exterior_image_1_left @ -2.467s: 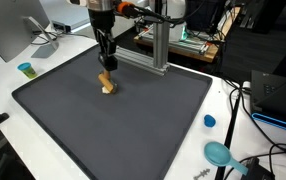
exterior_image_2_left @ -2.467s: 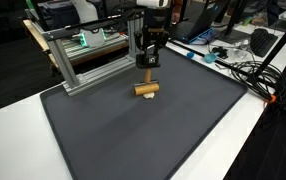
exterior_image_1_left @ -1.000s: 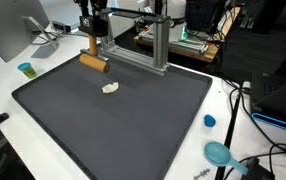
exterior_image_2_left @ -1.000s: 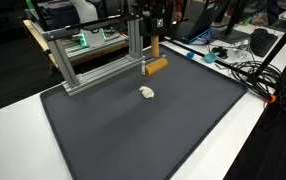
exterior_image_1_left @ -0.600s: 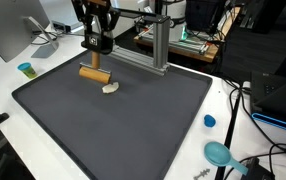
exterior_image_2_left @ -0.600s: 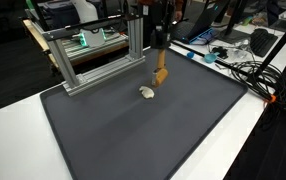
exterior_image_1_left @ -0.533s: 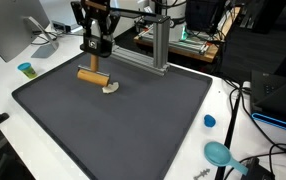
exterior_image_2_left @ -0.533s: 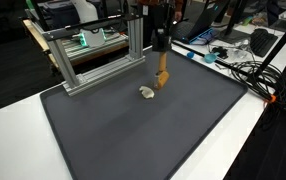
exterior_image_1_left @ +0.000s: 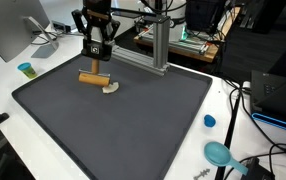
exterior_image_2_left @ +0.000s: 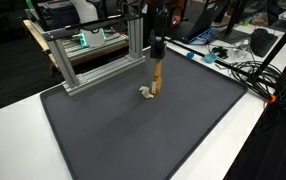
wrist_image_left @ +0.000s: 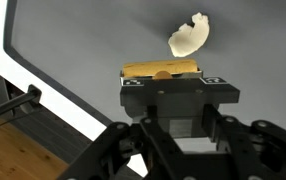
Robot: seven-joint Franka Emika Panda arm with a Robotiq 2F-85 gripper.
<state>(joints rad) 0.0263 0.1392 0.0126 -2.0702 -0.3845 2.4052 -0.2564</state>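
Note:
My gripper [exterior_image_1_left: 96, 42] is shut on the handle of a short wooden cylinder [exterior_image_1_left: 93, 77], held above the dark grey mat [exterior_image_1_left: 133, 130]. In the opposite exterior view the gripper [exterior_image_2_left: 157, 56] comes straight down and the cylinder [exterior_image_2_left: 156, 78] shows end-on. A small white lump [exterior_image_1_left: 110, 89] lies on the mat lower than the cylinder; they do not touch. In the wrist view the cylinder [wrist_image_left: 161, 70] lies crosswise beyond the fingertips, with the lump [wrist_image_left: 188, 36] just beyond it.
An aluminium frame [exterior_image_1_left: 158, 45] stands at the mat's far edge, close behind the arm. A small blue cup [exterior_image_1_left: 25, 69] sits off the mat, a blue cap [exterior_image_1_left: 209, 121] and a teal tool [exterior_image_1_left: 219, 153] lie on the white table. Cables [exterior_image_2_left: 245, 68] trail along one side.
The gripper has carried the wooden cylinder up from low beside the white lump, turning it on the way. It stays shut on the cylinder's handle.

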